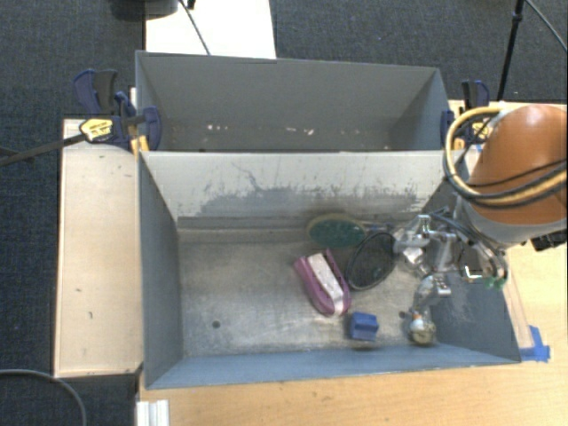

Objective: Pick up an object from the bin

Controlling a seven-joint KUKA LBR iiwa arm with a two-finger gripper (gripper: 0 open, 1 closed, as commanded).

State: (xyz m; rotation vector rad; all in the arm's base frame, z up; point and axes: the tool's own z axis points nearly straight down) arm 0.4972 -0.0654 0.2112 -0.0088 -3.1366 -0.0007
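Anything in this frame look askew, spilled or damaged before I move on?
Nothing stands out. The green oval piece, black oval piece, purple packet and blue block lie loose on the bin floor, none spilled over the rim. The gripper is low by the bin's right wall.

Gripper sits low at lower right of the grey bin. A small blue block lies just left of it. Black oval item, purple-and-white packet and green oval object cluster centre-right.

Arm partly beyond right edge; claw grip unclear.
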